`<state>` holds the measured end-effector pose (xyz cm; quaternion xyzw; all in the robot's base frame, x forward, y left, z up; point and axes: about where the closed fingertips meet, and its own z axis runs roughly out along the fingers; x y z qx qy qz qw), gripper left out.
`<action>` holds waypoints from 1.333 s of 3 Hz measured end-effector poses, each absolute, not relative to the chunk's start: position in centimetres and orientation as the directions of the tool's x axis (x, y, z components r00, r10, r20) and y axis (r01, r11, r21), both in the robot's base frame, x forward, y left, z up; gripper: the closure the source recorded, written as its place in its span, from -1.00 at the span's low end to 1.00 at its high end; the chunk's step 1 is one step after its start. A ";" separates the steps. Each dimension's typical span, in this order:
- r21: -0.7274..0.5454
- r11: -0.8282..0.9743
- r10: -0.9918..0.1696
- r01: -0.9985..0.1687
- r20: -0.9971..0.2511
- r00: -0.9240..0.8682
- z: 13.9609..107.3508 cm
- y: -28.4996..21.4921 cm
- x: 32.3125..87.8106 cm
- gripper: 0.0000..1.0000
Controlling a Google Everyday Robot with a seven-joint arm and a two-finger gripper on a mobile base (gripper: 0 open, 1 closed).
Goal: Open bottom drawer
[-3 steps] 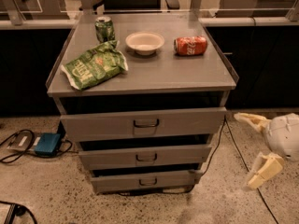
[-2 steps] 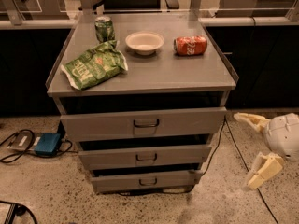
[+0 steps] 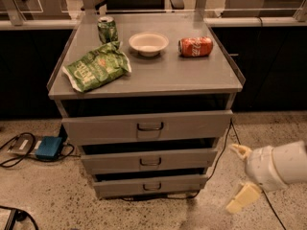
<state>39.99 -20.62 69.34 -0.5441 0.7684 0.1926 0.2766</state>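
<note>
The bottom drawer (image 3: 151,186) is the lowest and shortest grey metal front of three in the cabinet, with a small dark loop handle (image 3: 152,187) at its centre. It sits near the floor, with a dark gap above it; its inside is hidden. The middle drawer (image 3: 149,160) and the widest top drawer (image 3: 147,126) sit above it. My gripper (image 3: 241,176) is low at the right, beside the cabinet and apart from it. Its two cream fingers (image 3: 243,198) are spread wide with nothing between them.
On the cabinet top (image 3: 158,75) lie a green chip bag (image 3: 96,66), a green can (image 3: 107,29), a white bowl (image 3: 148,43) and a red soda can on its side (image 3: 195,46). A blue box (image 3: 49,147) with cables lies on the floor at the left. A black cable (image 3: 221,147) runs down the cabinet's right side.
</note>
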 end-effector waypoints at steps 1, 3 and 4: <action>0.059 0.427 -0.732 -0.903 -0.563 -0.383 61.5 -20.4 38.9 -1.00; -0.043 0.511 -0.767 -0.858 -0.472 -0.433 54.0 -21.1 40.4 -1.00; -0.077 0.531 -0.749 -0.844 -0.508 -0.425 53.5 -21.0 42.0 -1.00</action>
